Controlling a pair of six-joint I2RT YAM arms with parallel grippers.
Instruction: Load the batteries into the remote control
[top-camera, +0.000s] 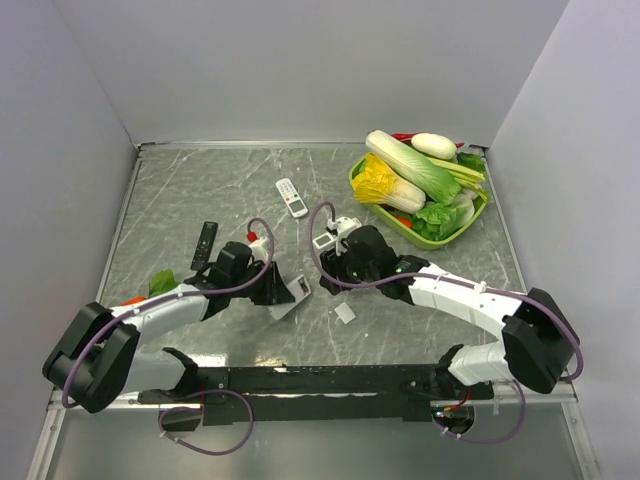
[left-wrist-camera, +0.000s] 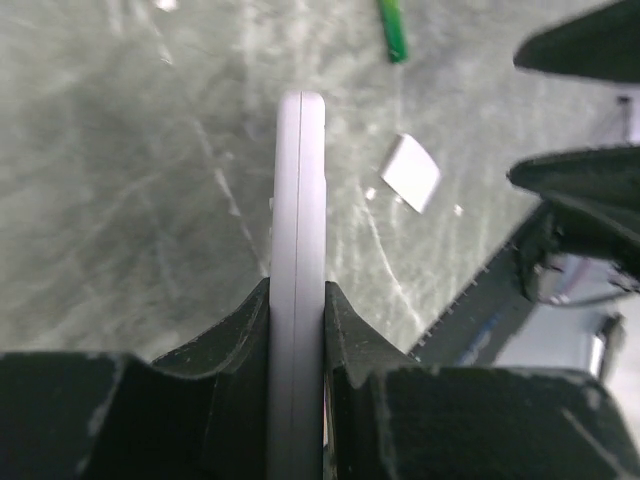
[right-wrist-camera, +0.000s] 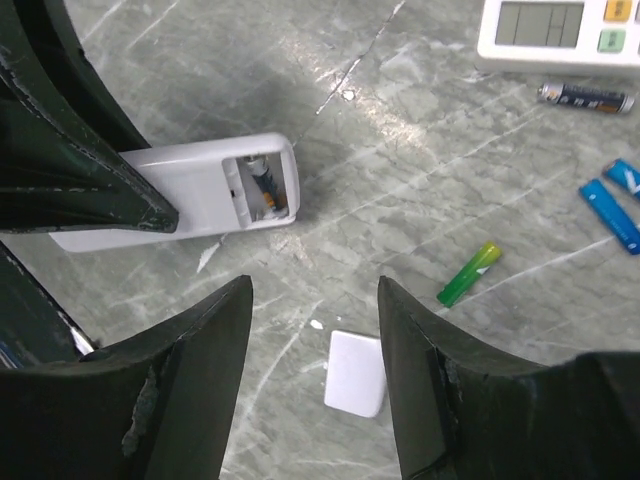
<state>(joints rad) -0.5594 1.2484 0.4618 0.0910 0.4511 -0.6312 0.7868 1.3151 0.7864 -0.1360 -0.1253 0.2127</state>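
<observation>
Right up close we see the two dark fingers of the right claw (right-wrist-camera: 312, 292). They stand apart with nothing between them, above the table (right-wrist-camera: 400, 140). Just under them lies a small white lid (right-wrist-camera: 355, 373), which we think is the battery door.

The left claw (left-wrist-camera: 297, 300) is squeezed tight on the white remote (right-wrist-camera: 170, 195). It holds the remote up on its thin edge. The open battery hole (right-wrist-camera: 262, 185) faces the right claw and sits to its left. Something small is inside the hole, but we cannot tell if it is a battery.

The batteries are all on the other side. The green battery (right-wrist-camera: 468, 273) is nearest, a little to the right of the open claw. It lies slanted, with its yellow end pointing up and to the right. The blue batteries (right-wrist-camera: 610, 215) are farther right, and the dark battery (right-wrist-camera: 585, 97) rests beside a second remote (right-wrist-camera: 560, 35).

We think the right arm should fetch the green one, since the left arm is busy holding. The claw would need to turn so its fingers close across the slanted battery, not along it.
</observation>
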